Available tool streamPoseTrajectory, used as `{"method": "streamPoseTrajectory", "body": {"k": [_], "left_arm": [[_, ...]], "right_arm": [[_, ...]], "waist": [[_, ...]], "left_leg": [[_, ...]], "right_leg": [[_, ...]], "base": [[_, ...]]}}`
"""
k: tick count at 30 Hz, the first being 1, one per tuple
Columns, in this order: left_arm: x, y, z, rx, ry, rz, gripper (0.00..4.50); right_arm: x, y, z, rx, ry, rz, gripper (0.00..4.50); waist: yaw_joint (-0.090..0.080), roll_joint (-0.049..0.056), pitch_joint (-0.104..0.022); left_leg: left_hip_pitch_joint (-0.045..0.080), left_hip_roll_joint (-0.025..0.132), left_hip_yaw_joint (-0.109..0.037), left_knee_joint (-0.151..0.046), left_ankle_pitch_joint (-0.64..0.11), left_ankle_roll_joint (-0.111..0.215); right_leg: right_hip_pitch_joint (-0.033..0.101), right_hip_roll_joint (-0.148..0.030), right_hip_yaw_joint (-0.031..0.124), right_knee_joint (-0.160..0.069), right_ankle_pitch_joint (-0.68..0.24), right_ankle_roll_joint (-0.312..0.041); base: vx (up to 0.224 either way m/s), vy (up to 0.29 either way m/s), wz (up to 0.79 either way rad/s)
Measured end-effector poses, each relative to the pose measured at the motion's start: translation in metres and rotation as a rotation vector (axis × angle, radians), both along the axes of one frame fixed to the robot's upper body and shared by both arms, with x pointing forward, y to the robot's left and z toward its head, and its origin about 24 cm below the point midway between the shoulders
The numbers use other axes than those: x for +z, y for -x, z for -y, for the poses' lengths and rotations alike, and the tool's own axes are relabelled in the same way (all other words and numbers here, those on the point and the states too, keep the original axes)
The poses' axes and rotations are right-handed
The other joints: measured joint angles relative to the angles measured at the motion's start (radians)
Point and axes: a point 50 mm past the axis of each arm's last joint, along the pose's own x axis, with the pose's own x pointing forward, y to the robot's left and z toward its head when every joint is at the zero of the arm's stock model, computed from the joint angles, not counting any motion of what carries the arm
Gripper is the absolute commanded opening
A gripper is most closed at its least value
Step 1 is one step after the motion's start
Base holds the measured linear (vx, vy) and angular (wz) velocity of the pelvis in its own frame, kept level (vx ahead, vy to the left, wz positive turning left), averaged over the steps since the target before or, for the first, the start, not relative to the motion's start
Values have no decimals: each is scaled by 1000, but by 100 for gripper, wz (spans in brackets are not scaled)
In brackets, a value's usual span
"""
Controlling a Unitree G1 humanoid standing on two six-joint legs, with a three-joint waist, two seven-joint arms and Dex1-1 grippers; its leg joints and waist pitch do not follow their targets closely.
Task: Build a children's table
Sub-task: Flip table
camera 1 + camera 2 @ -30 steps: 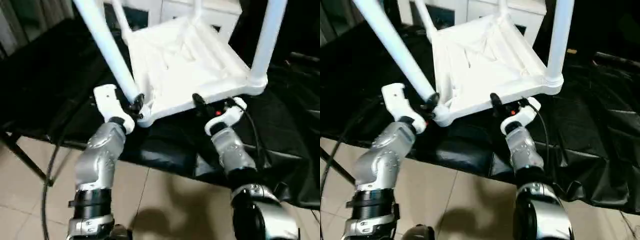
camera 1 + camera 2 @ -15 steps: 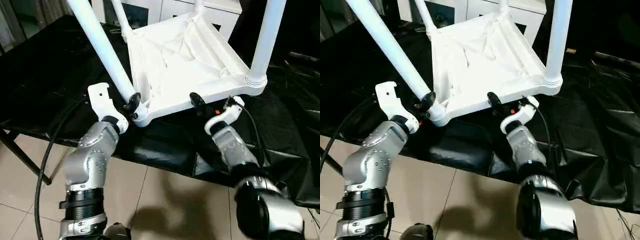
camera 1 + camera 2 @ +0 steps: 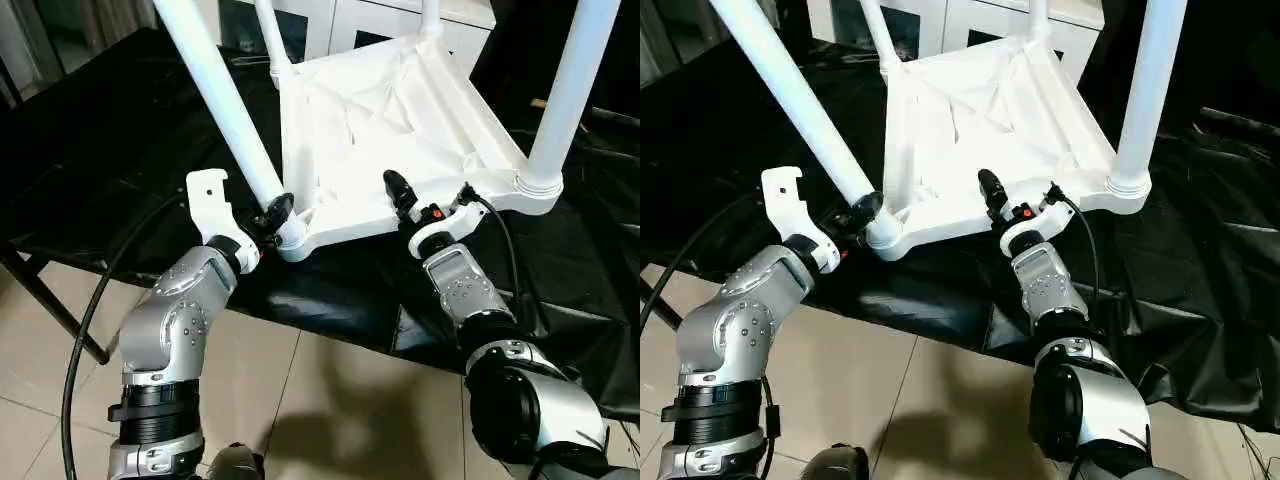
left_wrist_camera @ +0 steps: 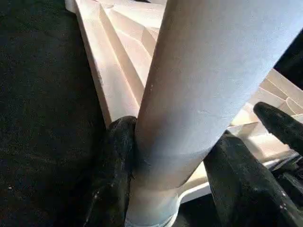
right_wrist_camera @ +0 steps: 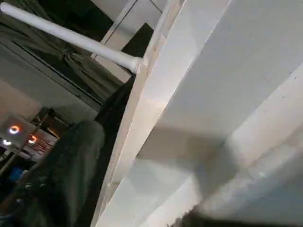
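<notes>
White plastic children's table (image 3: 400, 110) lies upside down on the black-draped desk (image 3: 90, 170). Left fingers (image 4: 113, 175) clamp a leg (image 3: 225, 110) just above its socket. Right fingers (image 3: 398, 190) pinch the near edge.

1 children's table (image 3: 390, 120) upside down with 4 legs (image 3: 215, 95) standing up, 2 claws, 1 black-draped counter (image 3: 90, 150).

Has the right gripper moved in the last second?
Yes. The right gripper went forward: earlier already over the white plastic tabletop's near rim, it still overlaps that rim.
</notes>
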Motion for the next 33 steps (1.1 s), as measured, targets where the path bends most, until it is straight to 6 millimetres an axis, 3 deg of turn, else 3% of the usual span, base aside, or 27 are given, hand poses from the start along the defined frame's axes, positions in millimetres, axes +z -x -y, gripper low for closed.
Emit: {"method": "streamPoseTrajectory", "body": {"k": [18, 24, 25, 26, 33], "left_arm": [[-2, 0, 2, -8, 14, 12, 201], [-4, -1, 3, -10, 22, 11, 201], [-4, -1, 3, -13, 24, 8, 257], [-5, -1, 4, -15, 27, 7, 271], [-5, 1, 7, -34, 86, 36, 319]], "right_arm": [[0, -1, 10, -63, -69, -7, 250], [2, -2, 12, -74, -82, 1, 222], [3, -3, 12, -79, -81, 5, 219], [4, -3, 13, -82, -79, 7, 217], [4, -3, 18, -100, -68, 0, 212]], "waist": [[3, 0, 0], [4, 0, 0], [4, 0, -1], [4, -1, -1], [6, 0, -1]], "left_leg": [[-3, 0, 1, 1, 3, 2], [-4, 0, 1, 3, 3, 4], [-4, 0, 1, 4, 4, 4], [-4, 0, 1, 4, 4, 4], [-8, 0, 2, 5, 8, 7]], "right_leg": [[-3, -1, -2, 3, 0, 0], [-3, -2, -2, 3, 3, 0], [-3, -2, -2, 3, 3, 0], [-3, -2, -2, 3, 4, 0], [-5, -3, -3, 3, 9, 0]], "base": [[0, 0, 0], [0, 0, 0], [0, 0, 0], [0, 0, 0], [0, 0, 0]]}}
